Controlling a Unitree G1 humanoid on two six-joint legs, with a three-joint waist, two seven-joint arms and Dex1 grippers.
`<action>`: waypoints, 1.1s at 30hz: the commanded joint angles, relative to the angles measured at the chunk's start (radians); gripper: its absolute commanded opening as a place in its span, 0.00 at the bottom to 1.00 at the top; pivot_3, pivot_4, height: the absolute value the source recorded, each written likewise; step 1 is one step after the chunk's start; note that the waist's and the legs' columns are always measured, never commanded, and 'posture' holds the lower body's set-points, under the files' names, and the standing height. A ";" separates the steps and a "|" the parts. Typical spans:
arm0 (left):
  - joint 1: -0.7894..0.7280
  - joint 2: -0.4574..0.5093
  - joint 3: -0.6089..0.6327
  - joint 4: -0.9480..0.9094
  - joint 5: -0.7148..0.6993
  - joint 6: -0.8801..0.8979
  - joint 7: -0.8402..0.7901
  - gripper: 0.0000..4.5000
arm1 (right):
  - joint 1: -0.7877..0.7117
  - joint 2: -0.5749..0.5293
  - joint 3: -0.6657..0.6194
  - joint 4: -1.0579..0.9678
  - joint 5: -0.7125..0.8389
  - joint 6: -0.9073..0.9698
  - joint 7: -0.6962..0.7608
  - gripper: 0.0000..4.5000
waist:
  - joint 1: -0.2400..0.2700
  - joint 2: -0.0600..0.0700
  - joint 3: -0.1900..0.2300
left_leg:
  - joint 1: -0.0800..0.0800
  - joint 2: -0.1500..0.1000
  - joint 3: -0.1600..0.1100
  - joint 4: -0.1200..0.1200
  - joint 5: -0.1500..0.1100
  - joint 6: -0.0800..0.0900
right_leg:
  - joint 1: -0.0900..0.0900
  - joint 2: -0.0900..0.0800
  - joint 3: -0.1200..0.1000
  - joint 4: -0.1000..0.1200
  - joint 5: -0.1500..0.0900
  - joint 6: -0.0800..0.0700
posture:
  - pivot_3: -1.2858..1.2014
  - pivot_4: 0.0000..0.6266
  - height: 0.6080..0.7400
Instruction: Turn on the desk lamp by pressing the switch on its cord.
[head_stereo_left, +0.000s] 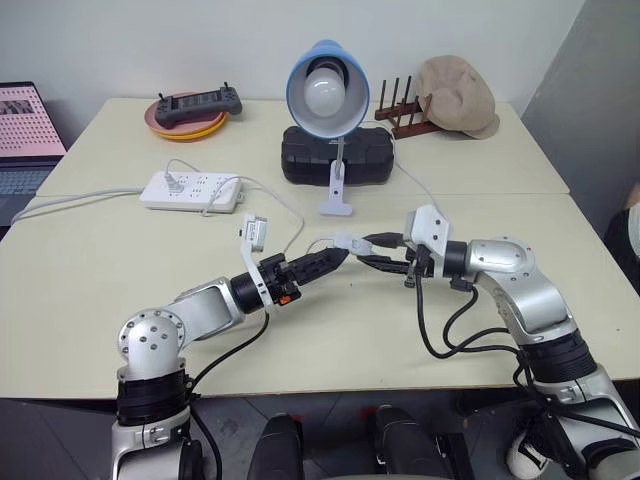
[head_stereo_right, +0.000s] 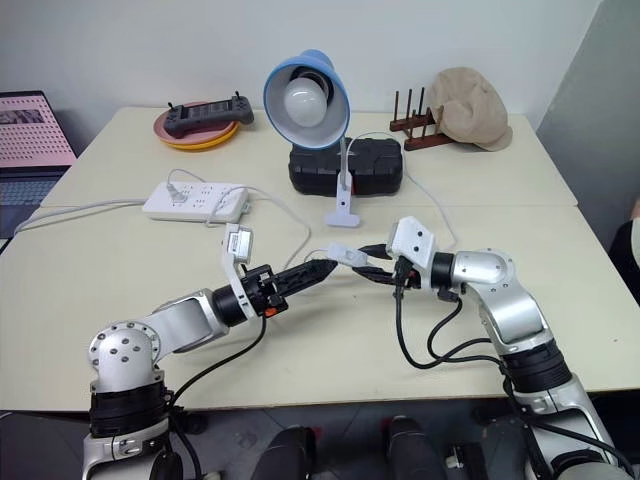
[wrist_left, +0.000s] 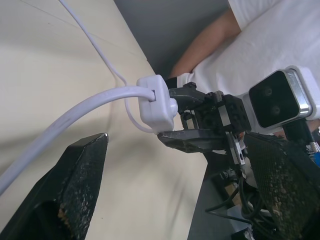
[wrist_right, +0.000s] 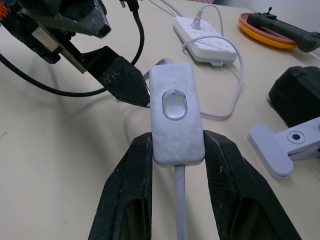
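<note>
The desk lamp (head_stereo_left: 328, 85), with a blue shade and a white bulb that looks unlit, stands on its white clip base (head_stereo_left: 337, 205) at mid-table. Its thin white cord (wrist_left: 75, 117) runs to the small white switch (wrist_right: 175, 117), which is lifted above the table. My right gripper (wrist_right: 175, 142) is shut on the switch, one finger on each long side, with the rocker button facing up. My left gripper (head_stereo_left: 338, 257) is open and level. It points at the switch from the left, and one fingertip (wrist_right: 135, 90) sits right beside the switch's edge.
A white power strip (head_stereo_left: 193, 190) lies at the left, and a black case (head_stereo_left: 337, 157) sits behind the lamp. At the back are a plate with a controller (head_stereo_left: 190, 110) and a wooden rack with a cap (head_stereo_left: 455, 95). A laptop (head_stereo_left: 25, 130) is at far left, and a person (wrist_left: 260, 45) stands beside the table.
</note>
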 joint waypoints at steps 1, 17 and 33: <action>-0.033 0.000 -0.022 0.007 0.013 -0.025 -0.031 1.00 | 0.002 0.001 -0.008 -0.058 0.014 -0.010 -0.001 0.24 | 0.000 0.000 0.000 | 0.000 0.000 0.000 0.000 0.000 0.000 | 0.000 0.000 0.000 0.000 0.000 0.000 | 0.52 0.24 1.00; -0.068 0.002 -0.045 0.064 0.047 -0.034 -0.101 0.57 | 0.020 -0.005 -0.008 -0.125 0.016 0.001 -0.020 0.24 | 0.000 0.000 0.000 | 0.000 0.000 0.000 -0.002 0.000 0.000 | 0.000 0.000 0.000 -0.002 -0.001 -0.001 | 0.52 0.24 1.00; -0.065 0.001 -0.020 0.051 -0.008 -0.017 -0.077 0.13 | 0.030 -0.014 -0.013 -0.125 0.018 -0.001 -0.020 0.24 | 0.000 0.000 0.000 | 0.000 0.000 0.000 -0.003 0.000 0.000 | -0.001 0.000 0.000 -0.004 -0.001 -0.001 | 0.52 0.24 1.00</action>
